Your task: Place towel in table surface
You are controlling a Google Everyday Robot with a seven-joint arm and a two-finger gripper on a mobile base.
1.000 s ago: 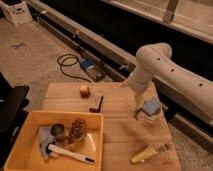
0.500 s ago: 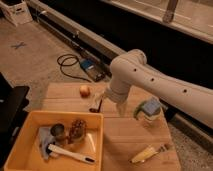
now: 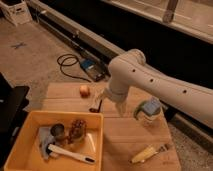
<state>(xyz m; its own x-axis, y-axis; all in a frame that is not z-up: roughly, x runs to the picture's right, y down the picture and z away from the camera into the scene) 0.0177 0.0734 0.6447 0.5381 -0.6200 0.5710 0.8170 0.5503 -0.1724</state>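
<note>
I can read no text, label, brand or number anywhere in my view: none on the yellow bin (image 3: 60, 114), the blue-lidded container (image 3: 148, 111) or the white box (image 3: 17, 11) on the floor. The tool (image 3: 111, 102) hangs over the worktop (image 3: 125, 142), fingers apart, left of the container.

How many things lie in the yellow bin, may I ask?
4: towel at left, dark cup beside it, brown lump centre, brush in front; others may be hidden. The hand is over the table behind the bin.
</note>
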